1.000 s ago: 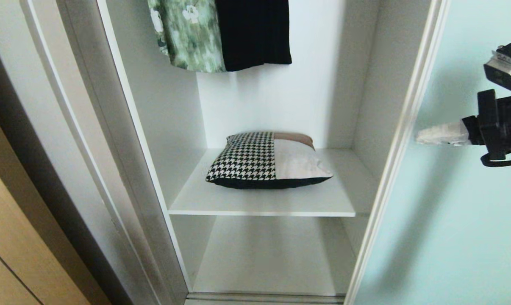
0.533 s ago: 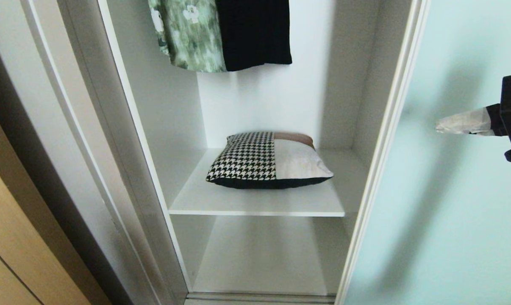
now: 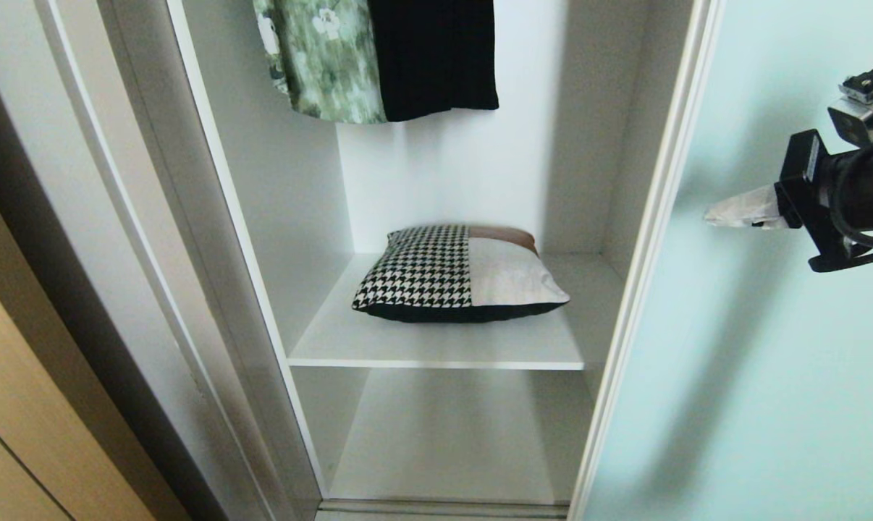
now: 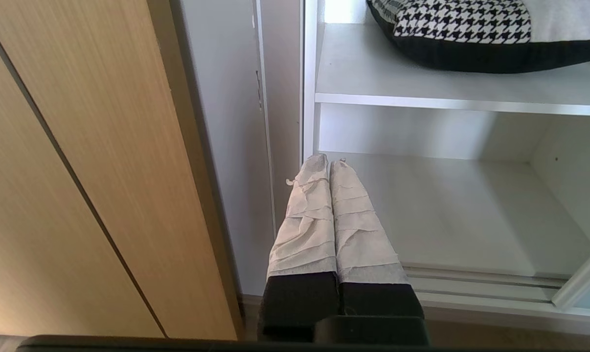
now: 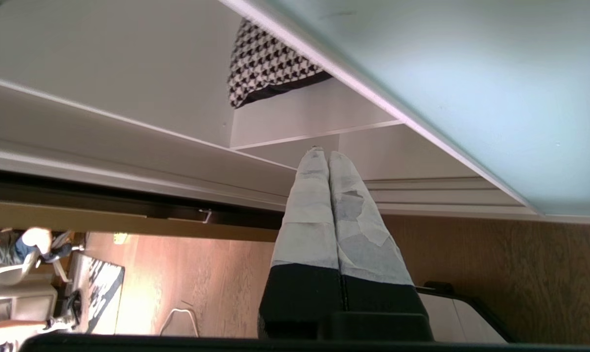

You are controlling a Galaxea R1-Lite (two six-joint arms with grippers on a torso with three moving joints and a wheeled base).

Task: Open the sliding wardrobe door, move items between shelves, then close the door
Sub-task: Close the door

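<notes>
The sliding wardrobe door [image 3: 769,362] is a frosted pale blue-green panel on the right; its silver frame edge [image 3: 646,239] covers the right end of the shelves. On the upper shelf [image 3: 436,347] lies the item [image 3: 458,271], with houndstooth, beige and dark parts. The lower shelf [image 3: 444,441] holds nothing. My right gripper [image 3: 711,215] is shut and empty, level in front of the glass just right of the frame edge; whether it touches I cannot tell. Its wrist view shows the gripper [image 5: 328,156] below the door [image 5: 446,73]. My left gripper [image 4: 328,164] is shut and empty, low by the lower shelf [image 4: 446,215].
A green floral garment [image 3: 321,58] and a black garment [image 3: 436,58] hang above the upper shelf. A tan wooden door [image 3: 17,405] stands left of the wardrobe. The floor track [image 3: 444,510] runs along the bottom. A person [image 5: 11,244] sits far off across the wooden floor.
The door's frame edge has slid left, covering more of the shelves' right end. My right gripper drew right, then came back left, a little higher and rolled. The item has not moved.
</notes>
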